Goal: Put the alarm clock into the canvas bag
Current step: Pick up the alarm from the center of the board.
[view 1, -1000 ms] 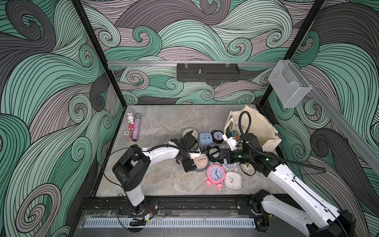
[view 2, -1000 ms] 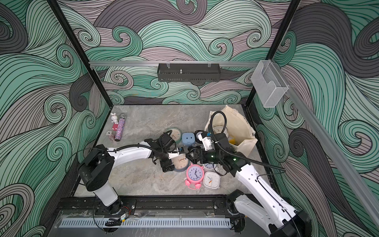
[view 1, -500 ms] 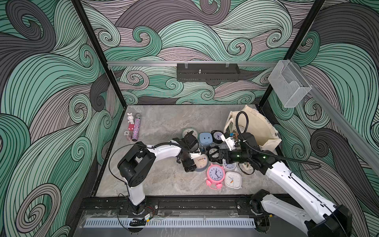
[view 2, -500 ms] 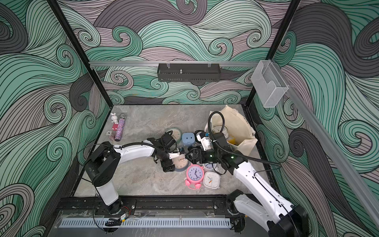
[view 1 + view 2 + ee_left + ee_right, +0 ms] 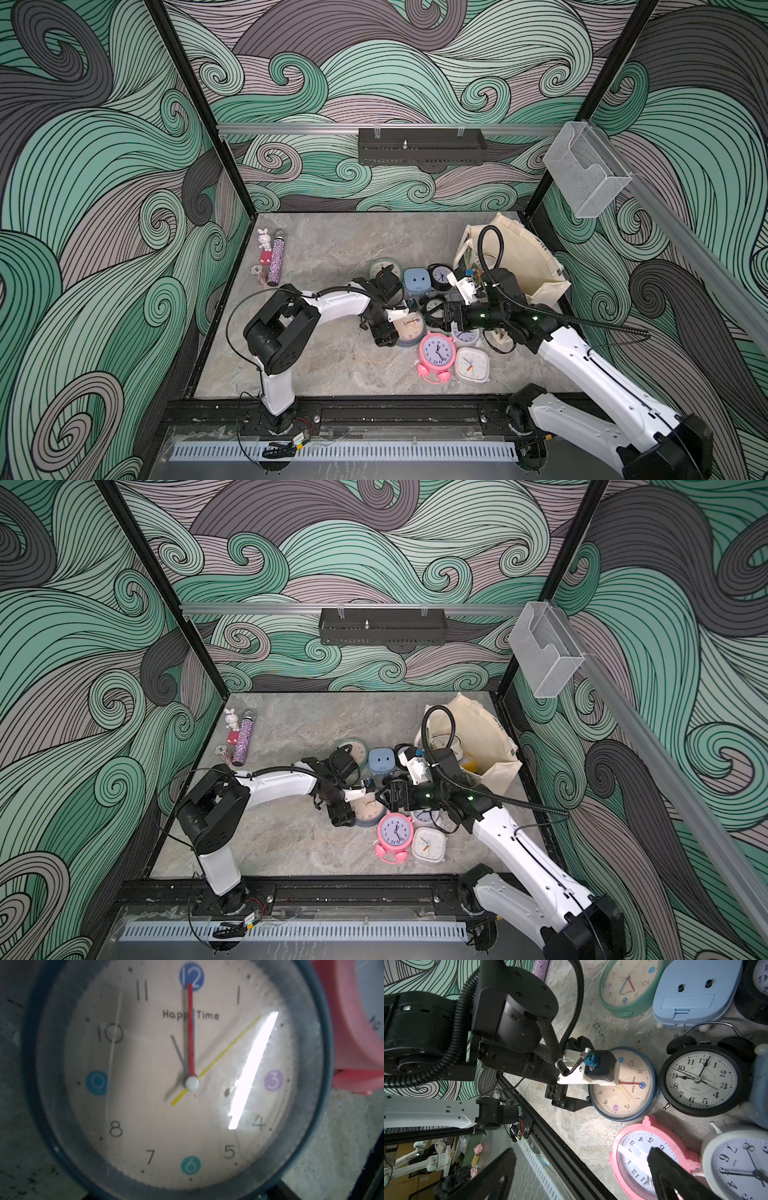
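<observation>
The left arm (image 5: 336, 301) reached out from the front rail, bent at its elbow, and lay low and flat across the gray tabletop (image 5: 332, 249). Its left pincer (image 5: 587, 1074) stood open, with one finger on each side of the round blue alarm clock (image 5: 182, 1080). I could not tell if the fingers pressed on the rim. The clock lay flat on the tabletop, face up, just beside a pink alarm clock (image 5: 436, 351) and a black alarm clock with two bells (image 5: 699, 1078). The right arm (image 5: 582, 357) came from the front right corner, sloped up, and turned at the wrist to point across at the left arm. Its right pincer (image 5: 582, 1150) was wide open and held nothing, hanging above the clocks. The canvas bag (image 5: 523, 257) stood in the far right corner with its mouth open, on the other side of the clocks from the blue one.
</observation>
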{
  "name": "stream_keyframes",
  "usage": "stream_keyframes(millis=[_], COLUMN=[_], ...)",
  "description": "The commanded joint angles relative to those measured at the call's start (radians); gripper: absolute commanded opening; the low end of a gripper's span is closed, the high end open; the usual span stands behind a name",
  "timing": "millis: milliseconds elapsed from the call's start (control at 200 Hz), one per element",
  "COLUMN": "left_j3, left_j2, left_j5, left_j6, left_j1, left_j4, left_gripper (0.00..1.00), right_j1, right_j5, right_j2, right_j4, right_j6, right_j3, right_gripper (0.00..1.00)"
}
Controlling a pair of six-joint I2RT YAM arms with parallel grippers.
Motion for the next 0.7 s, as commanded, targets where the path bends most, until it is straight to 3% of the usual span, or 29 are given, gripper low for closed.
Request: stream_keyframes(millis=[0, 275, 695], left_j3=[0.008, -0.086, -0.254], left_j2=[-0.01, -0.159, -0.566], left_j5=[0.054, 0.0, -0.139], left_j6=[-0.024, -0.145, -0.425], left_j1=[0.005, 0.01, 0.016], left_j4=[0.015, 0.056, 0.139], left_gripper=[0.73, 0.66, 0.64], right_j1=[-0.006, -0.008, -0.03], right_j5=[0.004, 0.05, 0.062], right_j2=[-0.021, -0.028, 0.052], right_j4=[-0.006, -0.034, -0.059], right_j6=[0.0, -0.007, 0.059], right_j3=[0.018, 0.06, 0.172], right_gripper=[1.0, 1.0, 1.0])
